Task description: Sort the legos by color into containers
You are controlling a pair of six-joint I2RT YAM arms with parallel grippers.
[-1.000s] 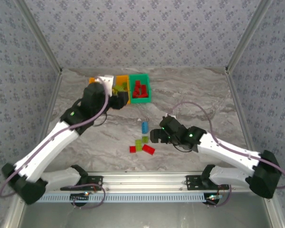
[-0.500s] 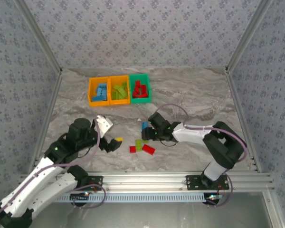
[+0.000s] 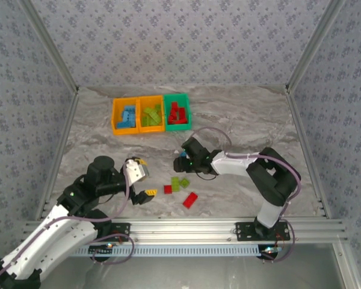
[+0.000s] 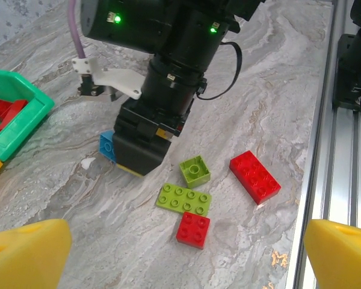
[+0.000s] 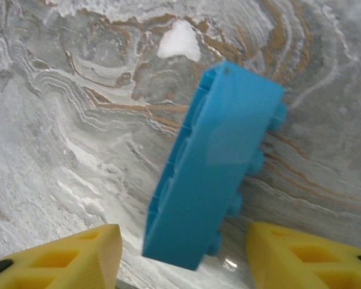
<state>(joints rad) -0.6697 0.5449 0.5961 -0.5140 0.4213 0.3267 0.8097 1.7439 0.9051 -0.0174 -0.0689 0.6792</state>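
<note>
Three joined containers stand at the back left: an orange one point(image 3: 125, 115) with blue legos, an orange one point(image 3: 151, 114) with lime legos, and a green one point(image 3: 177, 112) with red legos. My right gripper point(image 3: 182, 161) point(image 5: 183, 259) straddles a blue lego point(image 5: 216, 162) point(image 4: 106, 146) standing on edge on the table, with a gap at each yellow fingertip. On the table lie a lime plate point(image 4: 183, 200), a small lime brick point(image 4: 195, 171), a small red brick point(image 4: 193, 229) and a long red brick point(image 4: 255, 176). My left gripper point(image 3: 141, 177) point(image 4: 183, 259) hangs open and empty just left of them.
A metal rail point(image 3: 186, 227) runs along the near table edge. Patterned walls point(image 3: 180, 42) close in the back and sides. The right arm point(image 3: 271, 174) bends over the right middle of the marbled table point(image 3: 246, 120).
My left arm pulled back from the containers to the near left and its jaws opened wide. My right gripper moved onto the blue lego and narrowed its jaws around it.
</note>
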